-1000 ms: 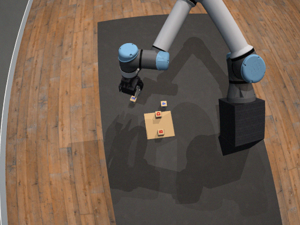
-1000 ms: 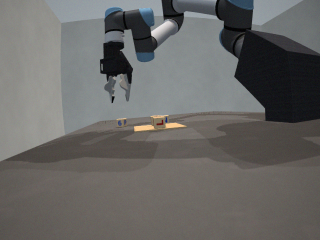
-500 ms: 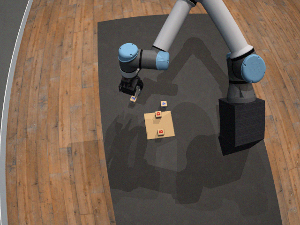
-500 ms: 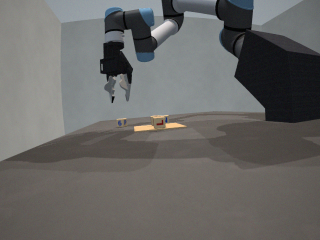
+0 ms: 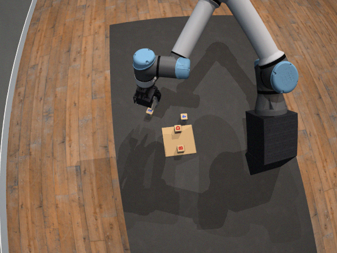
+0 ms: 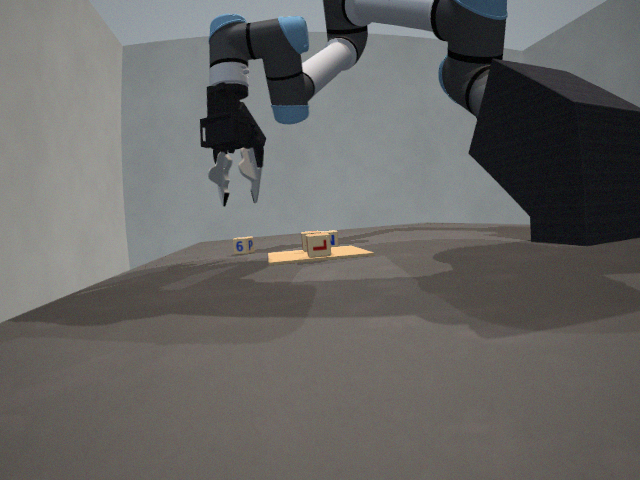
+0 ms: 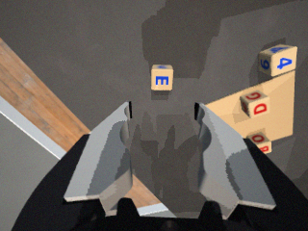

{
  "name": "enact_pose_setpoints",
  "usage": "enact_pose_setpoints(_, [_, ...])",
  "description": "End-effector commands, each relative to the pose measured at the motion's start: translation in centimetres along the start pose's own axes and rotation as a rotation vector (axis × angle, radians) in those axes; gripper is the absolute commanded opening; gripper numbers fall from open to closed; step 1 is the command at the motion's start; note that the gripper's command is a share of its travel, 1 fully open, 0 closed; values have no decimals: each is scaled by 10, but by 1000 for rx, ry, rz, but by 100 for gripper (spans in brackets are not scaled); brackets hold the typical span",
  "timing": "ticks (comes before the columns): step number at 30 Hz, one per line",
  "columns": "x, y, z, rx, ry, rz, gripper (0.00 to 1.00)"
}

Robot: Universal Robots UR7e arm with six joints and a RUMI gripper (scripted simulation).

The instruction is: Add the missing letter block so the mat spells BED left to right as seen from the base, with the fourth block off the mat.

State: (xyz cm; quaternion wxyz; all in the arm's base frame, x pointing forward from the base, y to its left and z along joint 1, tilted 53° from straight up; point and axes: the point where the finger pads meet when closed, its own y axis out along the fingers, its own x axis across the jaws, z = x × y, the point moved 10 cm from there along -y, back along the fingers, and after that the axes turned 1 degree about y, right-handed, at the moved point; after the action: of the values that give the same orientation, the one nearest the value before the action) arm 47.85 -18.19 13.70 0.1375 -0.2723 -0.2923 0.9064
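End effector [image 6: 237, 198] part-open, empty, high above E block [image 7: 162, 77], height visible only in exterior view

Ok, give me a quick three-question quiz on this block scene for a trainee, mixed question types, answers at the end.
1. True or false: the tool is holding the E block.
2. Which blocks sit on the tan mat? A) B and D. B) E and 4. C) D and 4.
3. Fill in: the block marked 4 rests just off the mat, nearest the ___ block.

Key
1. False. The tool hangs above the E block, partly open, holding nothing.
2. A: the D block and the B block.
3. D.
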Motion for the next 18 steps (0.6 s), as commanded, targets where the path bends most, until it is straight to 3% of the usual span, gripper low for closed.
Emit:
enact_pose_setpoints(1, [0, 0, 0, 0, 0, 1, 40])
enact_pose_setpoints(18, [0, 14, 0, -1, 0, 1, 40])
